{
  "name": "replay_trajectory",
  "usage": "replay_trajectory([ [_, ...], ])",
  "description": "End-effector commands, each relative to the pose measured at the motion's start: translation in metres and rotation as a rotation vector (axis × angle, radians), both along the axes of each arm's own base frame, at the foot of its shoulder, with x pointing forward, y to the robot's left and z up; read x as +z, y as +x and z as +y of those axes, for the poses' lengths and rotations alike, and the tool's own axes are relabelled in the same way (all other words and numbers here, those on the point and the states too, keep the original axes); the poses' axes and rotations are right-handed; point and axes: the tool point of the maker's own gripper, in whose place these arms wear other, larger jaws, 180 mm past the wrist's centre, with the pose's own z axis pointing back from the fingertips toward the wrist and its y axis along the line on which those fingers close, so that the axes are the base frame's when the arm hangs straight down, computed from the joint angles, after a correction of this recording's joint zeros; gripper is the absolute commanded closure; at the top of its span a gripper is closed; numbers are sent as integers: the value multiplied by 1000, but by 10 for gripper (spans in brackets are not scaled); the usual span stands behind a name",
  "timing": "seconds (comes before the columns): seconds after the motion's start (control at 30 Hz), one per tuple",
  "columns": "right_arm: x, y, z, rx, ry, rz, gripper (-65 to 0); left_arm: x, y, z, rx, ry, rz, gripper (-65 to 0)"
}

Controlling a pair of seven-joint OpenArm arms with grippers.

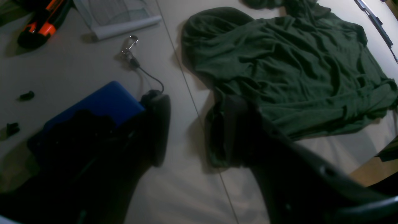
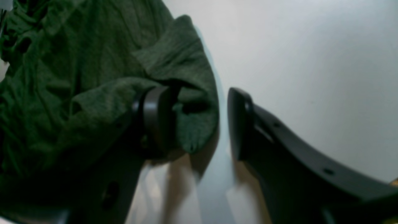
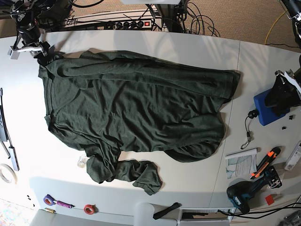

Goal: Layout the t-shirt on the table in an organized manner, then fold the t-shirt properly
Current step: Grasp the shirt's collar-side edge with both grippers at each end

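The dark green t-shirt (image 3: pixel 136 108) lies spread and wrinkled across the white table (image 3: pixel 141 40), with one sleeve bunched near the front edge (image 3: pixel 141 176). At the table's back left corner my right gripper (image 3: pixel 40 51) hovers by the shirt's corner. In the right wrist view this gripper (image 2: pixel 199 124) is open, and a fold of the t-shirt (image 2: pixel 93 77) drapes against its left finger (image 2: pixel 155 118). My left gripper (image 3: pixel 281 92) stands open over the far right of the table, apart from the shirt. In its wrist view the left gripper (image 1: pixel 192 133) frames bare table beside the t-shirt (image 1: pixel 279 62).
A blue box (image 3: pixel 263 110) sits under the left arm, with a corded carabiner (image 3: pixel 247 136) beside it. Papers (image 3: pixel 240 162), an orange-black tool (image 3: pixel 263 162) and a drill (image 3: pixel 240 195) lie front right. Tape rolls (image 3: pixel 89 208) sit front left. Cables (image 3: pixel 127 21) line the back edge.
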Motion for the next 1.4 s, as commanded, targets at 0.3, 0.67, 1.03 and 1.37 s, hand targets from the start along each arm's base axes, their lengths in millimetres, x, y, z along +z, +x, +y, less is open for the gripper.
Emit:
replay_trajectory([
  [0.3, -8, 14, 27, 127, 24, 48, -47, 15, 4, 2, -11, 6, -45, -292],
  [0.67, -10, 17, 36, 189, 19, 59, 0, -35, -21, -7, 29, -79, 169, -373],
  [1.03, -5, 18, 27, 199, -7, 67, 0, -124, -42, -52, 2, -205, 434, -384],
  [1.37, -5, 18, 27, 200, -7, 67, 0, -130, -30, -64, -6, -197, 423, -384],
])
